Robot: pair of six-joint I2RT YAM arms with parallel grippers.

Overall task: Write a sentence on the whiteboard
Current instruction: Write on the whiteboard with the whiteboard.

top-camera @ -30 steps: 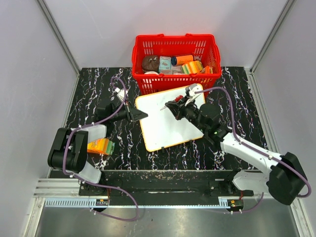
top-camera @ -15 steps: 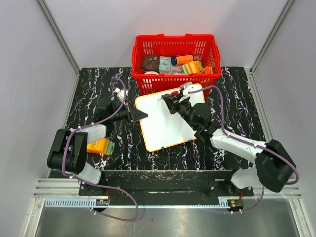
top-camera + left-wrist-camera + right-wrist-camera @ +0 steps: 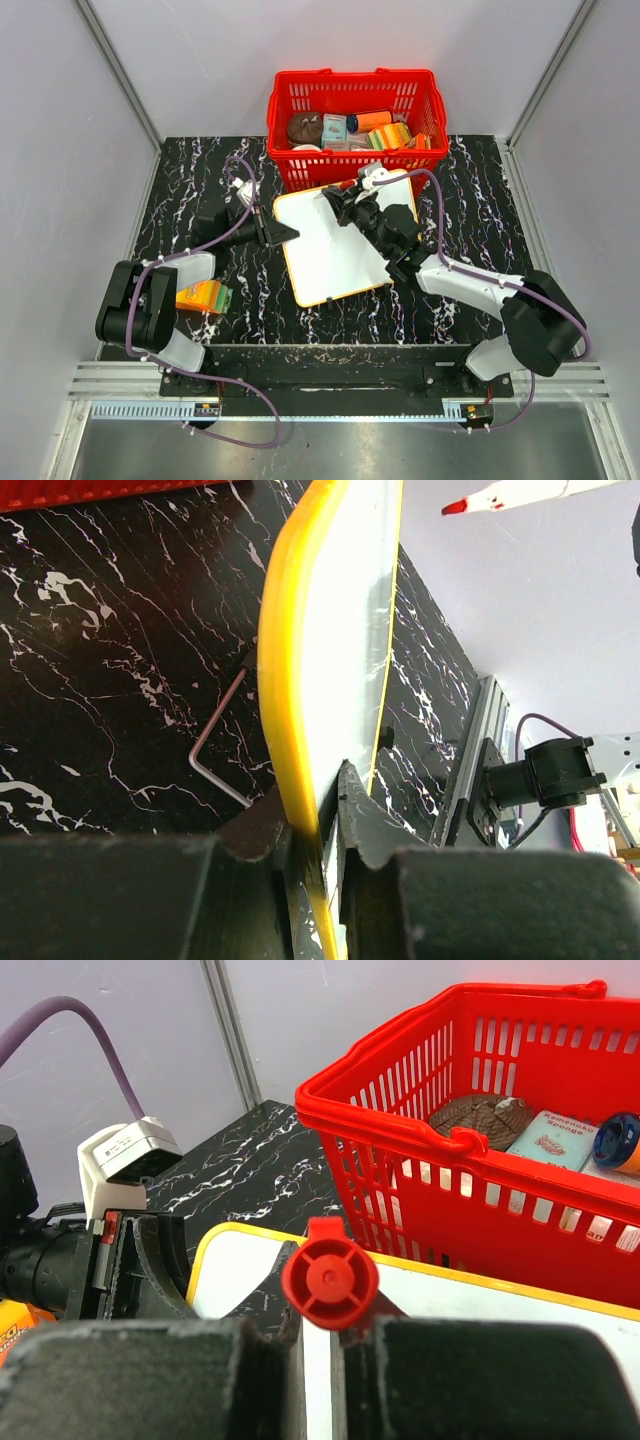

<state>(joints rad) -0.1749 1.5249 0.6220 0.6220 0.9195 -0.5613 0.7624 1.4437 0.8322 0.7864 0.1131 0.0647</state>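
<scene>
The whiteboard (image 3: 335, 250), white with a yellow rim, lies tilted in front of the basket. My left gripper (image 3: 281, 233) is shut on its left edge; in the left wrist view the rim (image 3: 285, 680) runs between the fingers of the left gripper (image 3: 316, 802). My right gripper (image 3: 345, 205) hovers over the board's far left part, shut on a red-capped marker (image 3: 330, 1282). The marker's red tip (image 3: 462, 506) points down-left, a little off the board face. The sentence is not in view; the board's face shows plain white.
A red basket (image 3: 356, 100) with several items stands just behind the board. An orange box (image 3: 205, 296) lies by the left arm's base. A bent wire (image 3: 215, 745) lies on the black marbled table (image 3: 180, 190) beside the board's edge.
The right arm has carried the marker left and farther out, from mid-board toward the board's far left corner. The left gripper and the board have stayed put.
</scene>
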